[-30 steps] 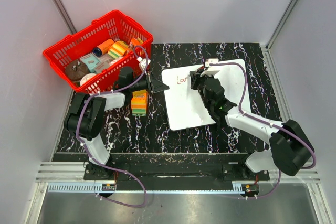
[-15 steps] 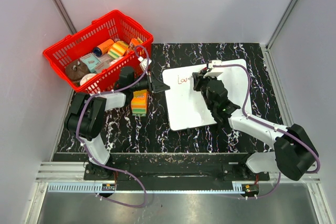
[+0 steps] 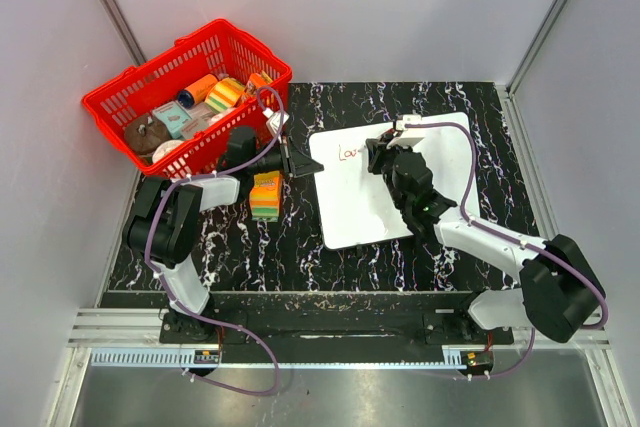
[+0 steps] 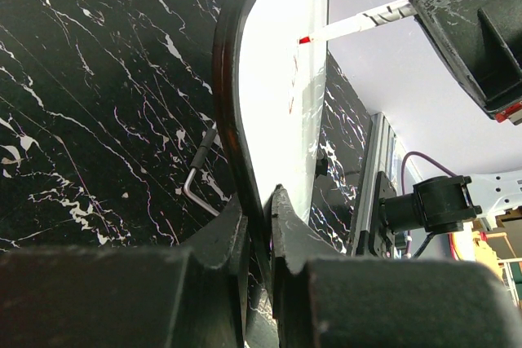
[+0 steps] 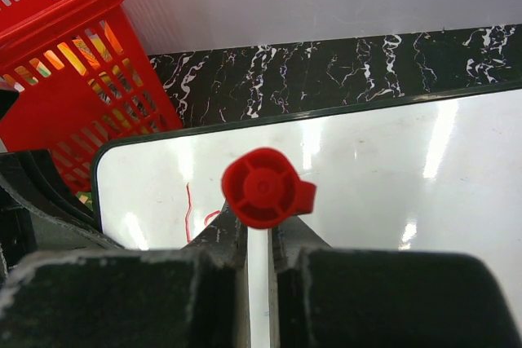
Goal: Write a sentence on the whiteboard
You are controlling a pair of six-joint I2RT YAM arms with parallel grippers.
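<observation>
At whiteboard rim, left tool apparently clamped.

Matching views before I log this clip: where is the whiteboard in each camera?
Top external: whiteboard centre-right of frame.
Left wrist: edge-on up the middle, left gripper clamping its rim.
Right wrist: fills the lower half.
Shared landmark: the red writing near its corner.

A whiteboard lies right of centre on the black tabletop, red writing near its far left corner. The left gripper touches its left edge; the right gripper is beside the writing.
</observation>
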